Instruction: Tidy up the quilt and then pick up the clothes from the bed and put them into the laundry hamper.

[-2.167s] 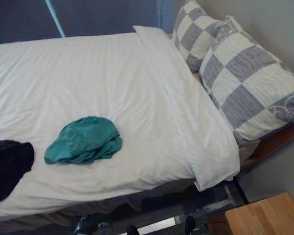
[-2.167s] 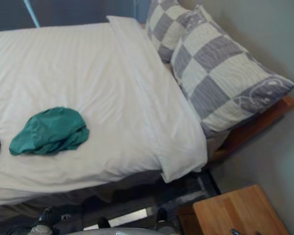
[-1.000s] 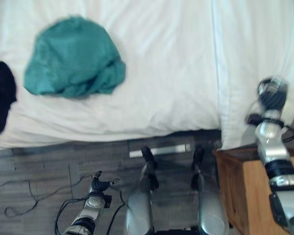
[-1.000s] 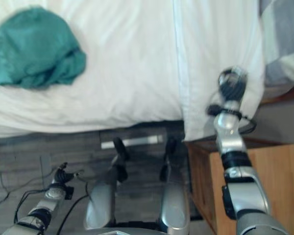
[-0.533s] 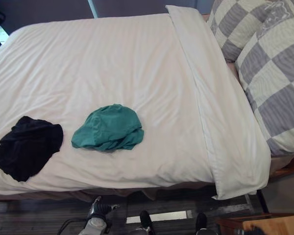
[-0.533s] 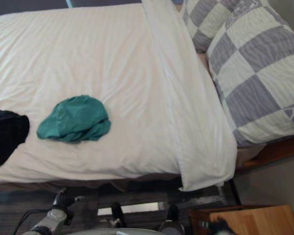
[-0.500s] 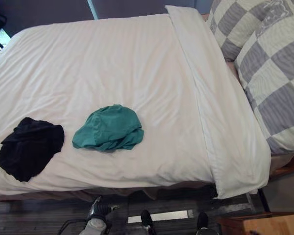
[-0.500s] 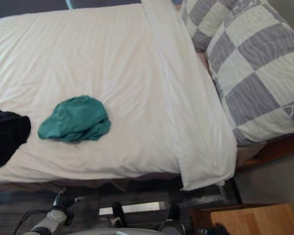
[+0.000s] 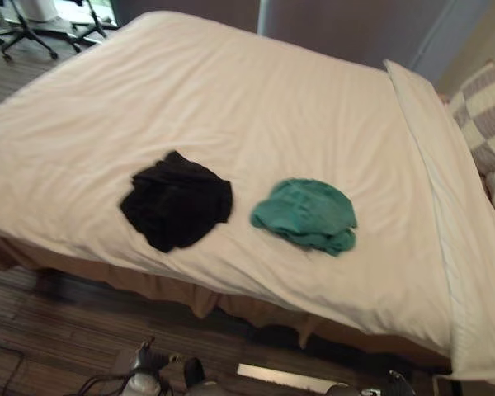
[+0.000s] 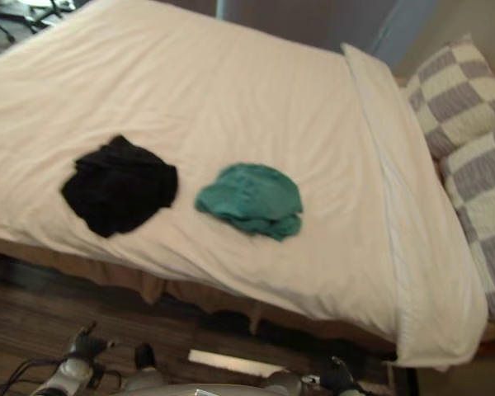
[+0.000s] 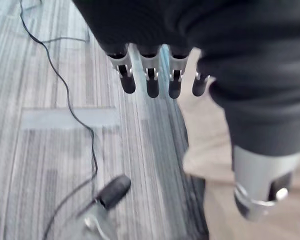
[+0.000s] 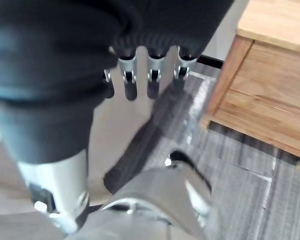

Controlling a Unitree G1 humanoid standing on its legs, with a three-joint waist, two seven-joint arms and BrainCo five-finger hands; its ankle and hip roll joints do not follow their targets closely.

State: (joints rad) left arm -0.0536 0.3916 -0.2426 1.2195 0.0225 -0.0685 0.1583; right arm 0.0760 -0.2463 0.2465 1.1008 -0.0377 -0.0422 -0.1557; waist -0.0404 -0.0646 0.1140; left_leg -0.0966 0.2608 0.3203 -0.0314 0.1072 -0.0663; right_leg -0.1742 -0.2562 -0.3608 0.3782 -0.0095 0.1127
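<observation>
L hand (image 11: 150, 75) hangs low over the grey plank floor (image 11: 55, 150), fingers straight and relaxed, empty. R hand (image 12: 140, 75) likewise hangs slack and empty beside the light wooden bedside cabinet (image 12: 270, 80).

Crumpled black garment (image 9: 176, 200) and crumpled teal garment (image 9: 307, 214) lie side by side, just apart, near the front edge of the white quilt (image 9: 231, 99); black one toward the foot end, teal one toward the head end. Quilt lies flat and smooth, w/ its folded band (image 10: 379, 148) next to the grey-and-white checked pillows (image 10: 466, 132) at the head end.

Step in hand, by judgement: quilt looks tidied; clothes pickup not yet begun. Next move calls for raising a hand over the front edge to one garment and closing on the cloth.

Hard to make out: garment type of either piece. Laundry hamper's place cannot be told. Bed's foot end and far pillow are cut off.
</observation>
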